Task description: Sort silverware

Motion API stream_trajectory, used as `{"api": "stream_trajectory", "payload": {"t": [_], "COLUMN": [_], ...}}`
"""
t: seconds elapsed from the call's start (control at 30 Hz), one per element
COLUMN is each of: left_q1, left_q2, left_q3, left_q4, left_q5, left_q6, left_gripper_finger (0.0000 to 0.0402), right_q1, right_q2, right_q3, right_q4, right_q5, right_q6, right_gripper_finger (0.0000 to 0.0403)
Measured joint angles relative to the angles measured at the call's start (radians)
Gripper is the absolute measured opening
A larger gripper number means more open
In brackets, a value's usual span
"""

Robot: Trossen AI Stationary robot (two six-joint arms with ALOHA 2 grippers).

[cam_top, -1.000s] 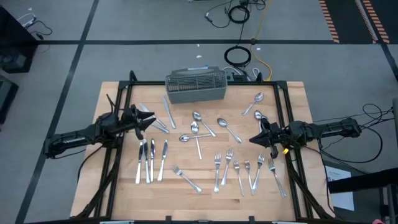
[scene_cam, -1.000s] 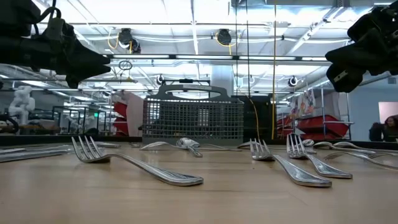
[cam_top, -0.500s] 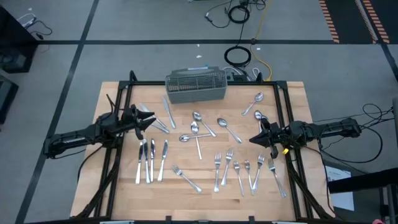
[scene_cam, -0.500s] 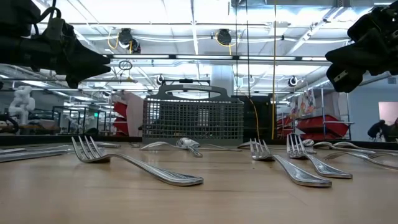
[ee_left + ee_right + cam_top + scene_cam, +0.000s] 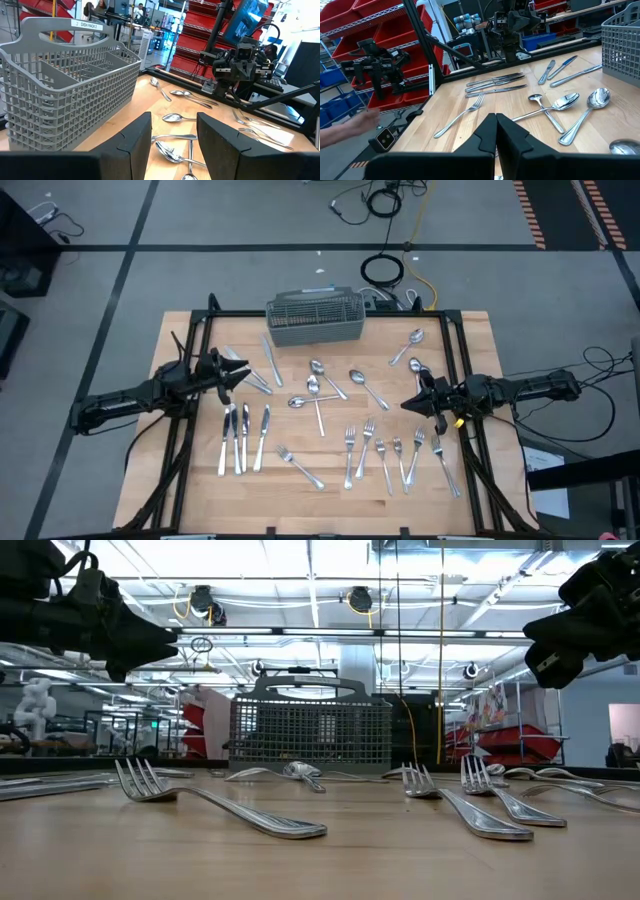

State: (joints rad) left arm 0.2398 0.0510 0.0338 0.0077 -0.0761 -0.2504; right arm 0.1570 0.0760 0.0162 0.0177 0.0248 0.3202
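Your left gripper (image 5: 238, 370) hovers with fingers parted and empty over the bench's (image 5: 470, 340) left side. Your right gripper (image 5: 410, 404) hovers fully closed, holding nothing, on the right. The silverware (image 5: 318, 395) lies scattered flat across the bench before the mesh basket (image 5: 313, 317) at the far edge.

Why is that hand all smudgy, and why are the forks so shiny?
In the right wrist view, the person's hand at the picture's edge is blurred. In the low view, bright ceiling lights glare overhead and glint off the near fork.
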Motion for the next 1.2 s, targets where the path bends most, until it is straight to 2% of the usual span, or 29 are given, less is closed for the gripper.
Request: {"api": "stream_trajectory", "payload": {"t": [0.93,1.2], "left_q1": [0.000,0.000], "left_q2": [0.000,0.000], "left_q3": [0.000,0.000], "left_q4": [0.010,0.002], "left_q5": [-0.005,-0.036], "left_q6": [0.023,0.028], "left_gripper_finger": [0.0164,0.0164], "right_q1": [0.000,0.000], "right_q2": [0.000,0.000], "right_q3": [0.000,0.000], "right_q4": [0.000,0.000], "right_q5": [0.000,0.000], "right_q6": [0.000,0.000], "right_gripper_finger": [0.0000,0.0000]}}
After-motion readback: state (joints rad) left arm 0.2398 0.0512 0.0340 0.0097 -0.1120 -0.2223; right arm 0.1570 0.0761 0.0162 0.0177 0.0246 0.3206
